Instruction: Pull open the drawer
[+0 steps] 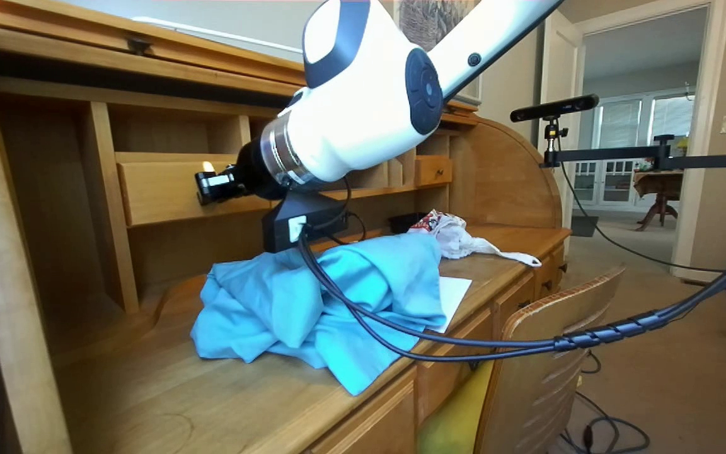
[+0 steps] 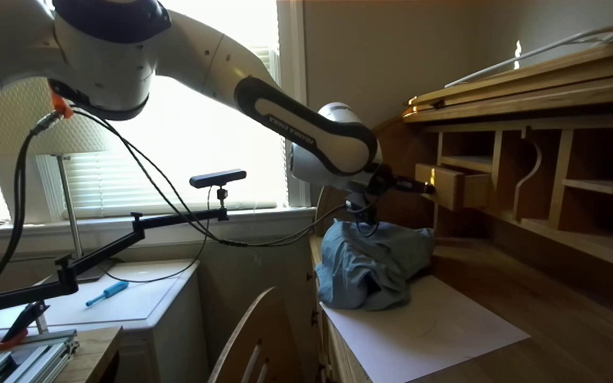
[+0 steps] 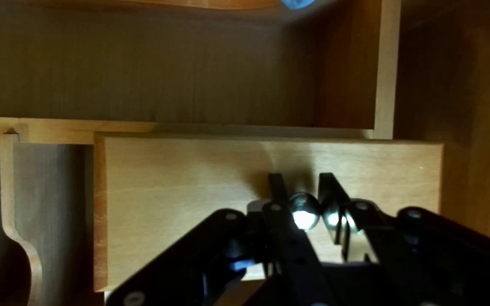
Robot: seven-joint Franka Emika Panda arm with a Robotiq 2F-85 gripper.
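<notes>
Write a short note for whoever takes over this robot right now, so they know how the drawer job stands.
Gripper: closed on the round knob, as the wrist view shows.
Drawer: stands partly out of the roll-top desk; its side wall shows in an exterior view.
Done: knob held, drawer not pulled yet.
Left: pull the drawer further open, then let go of the knob; how far it can travel isn't visible.

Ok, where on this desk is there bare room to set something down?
Bare wood lies between the blue cloth and the wooden upright; another bare strip runs between the white paper and the cubbyholes. Crowded: where the cloth is heaped, and at the drawer, its knob between the jaws.
</notes>
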